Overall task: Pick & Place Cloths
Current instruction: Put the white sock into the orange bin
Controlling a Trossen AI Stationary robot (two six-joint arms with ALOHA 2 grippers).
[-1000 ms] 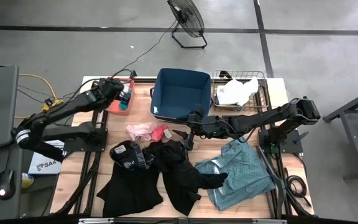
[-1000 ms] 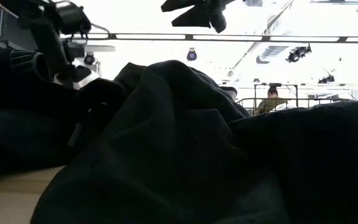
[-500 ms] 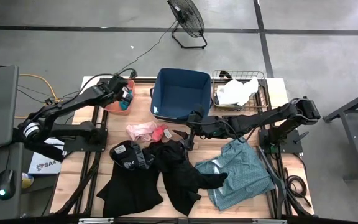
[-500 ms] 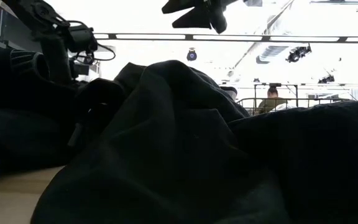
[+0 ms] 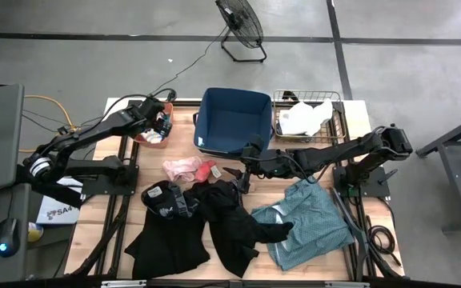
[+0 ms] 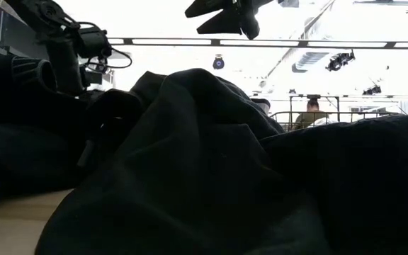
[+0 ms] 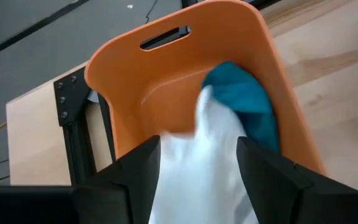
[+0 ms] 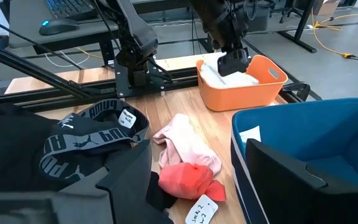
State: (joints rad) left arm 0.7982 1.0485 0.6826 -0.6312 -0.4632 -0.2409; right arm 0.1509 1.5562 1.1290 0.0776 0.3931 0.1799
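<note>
**A:** What's in front of you?

**B:** From above, I see my left gripper (image 5: 158, 126) at the upper left of the frame, over the orange bin (image 5: 142, 138). Half a second ago it was already there; a second ago it sat a little higher, and it is still moving. In its wrist view the jaws are spread, with a white cloth (image 7: 207, 168) hanging between them and a teal cloth (image 7: 241, 106) lying in the bin behind. I judge the white piece has just been let go, or is about to be (I cannot tell whether the fingers touch it).

**A:** And the other arm?

**B:** My right gripper (image 5: 243, 170) hovers mid-frame, unmoved over the last second, just below the navy bin (image 5: 232, 120). Jaws: part open. To its left lie a pink cloth (image 8: 188, 143) and a red cloth (image 8: 184, 179), touching each other.

**A:** What's left?

**B:** Plenty. Black garments (image 5: 214, 228) sprawl across the lower centre of the counter (image 5: 186, 148), a teal-grey shirt (image 5: 310, 220) lower right, and a white piece (image 5: 304, 118) already in the wire basket (image 5: 341, 120), upper right. Early days, I'd say.
</note>
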